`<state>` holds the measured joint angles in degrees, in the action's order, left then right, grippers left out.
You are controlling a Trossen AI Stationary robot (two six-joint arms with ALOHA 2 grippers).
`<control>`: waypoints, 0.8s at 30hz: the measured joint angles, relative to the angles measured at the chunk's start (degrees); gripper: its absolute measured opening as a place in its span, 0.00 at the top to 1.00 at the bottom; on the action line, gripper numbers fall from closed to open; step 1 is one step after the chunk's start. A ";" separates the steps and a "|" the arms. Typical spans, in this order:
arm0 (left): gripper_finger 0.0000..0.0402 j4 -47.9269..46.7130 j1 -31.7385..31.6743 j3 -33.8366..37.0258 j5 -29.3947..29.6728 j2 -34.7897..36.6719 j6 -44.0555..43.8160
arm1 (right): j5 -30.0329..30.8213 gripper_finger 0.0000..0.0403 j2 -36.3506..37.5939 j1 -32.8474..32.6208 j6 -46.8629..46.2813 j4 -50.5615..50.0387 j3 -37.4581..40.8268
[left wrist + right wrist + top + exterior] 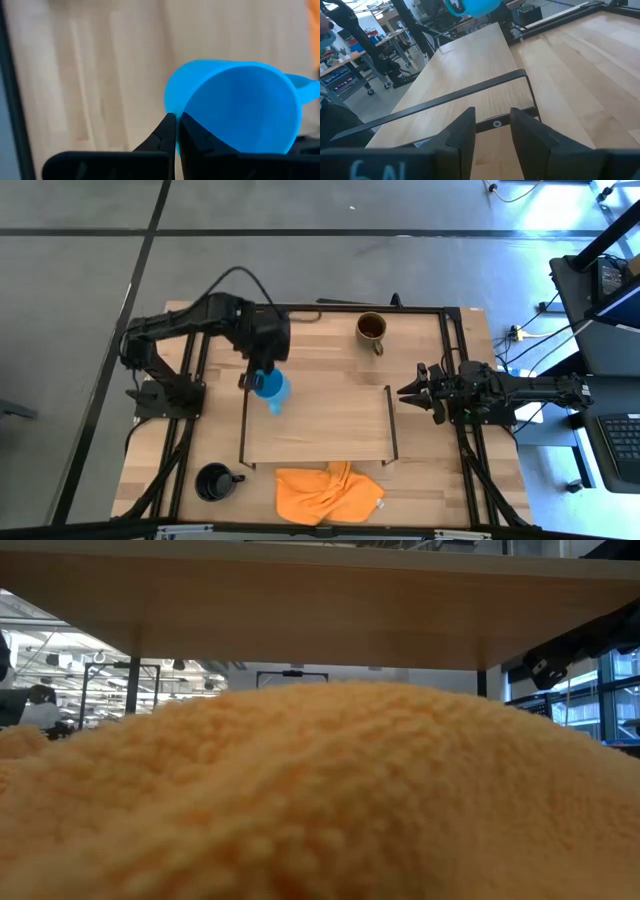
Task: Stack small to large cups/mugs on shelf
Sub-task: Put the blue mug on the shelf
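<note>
My left gripper is shut on the small light-blue mug above the far left corner of the shelf, a light-wood board with black end frames. The mug also shows in the right wrist view. The olive-brown mug stands on the tabletop beyond the shelf. The black mug stands on the table at the near left. My right gripper is open and empty, just off the shelf's right end frame. My left gripper pinches the blue mug's rim wall, with one finger inside the mug and the other outside. The fingers come from above, slanting down. The mug is tilted, its mouth turned toward the wrist and its handle on the side away from the fingers. It is clear of the board.
An orange cloth lies crumpled on the table in front of the shelf's near edge and fills the low view. Black frame rails run along the table's sides. The shelf board's middle and right part are bare.
</note>
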<state>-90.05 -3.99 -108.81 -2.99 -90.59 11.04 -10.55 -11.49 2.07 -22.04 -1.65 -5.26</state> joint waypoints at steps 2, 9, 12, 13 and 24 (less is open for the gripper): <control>1.00 0.01 2.11 0.00 -0.35 0.00 -1.81 | 0.00 0.69 0.00 0.00 0.00 0.01 0.00; 1.00 0.22 6.61 0.82 -0.13 -0.49 -9.81 | 0.00 0.69 0.00 0.02 0.00 0.02 0.00; 1.00 0.03 8.28 3.35 -1.36 -0.55 -13.82 | -0.01 0.69 0.00 0.01 0.00 0.02 0.00; 1.00 0.08 8.88 4.34 -1.82 -0.55 -14.98 | -0.01 0.69 0.00 0.00 0.00 0.02 0.00; 1.00 0.03 14.94 6.97 -2.86 -0.61 -21.12 | 0.00 0.69 0.00 0.00 0.00 0.04 0.00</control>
<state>-90.02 10.95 -101.84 -5.84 -91.20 -10.09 -10.55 -11.49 2.07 -22.04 -1.61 -5.26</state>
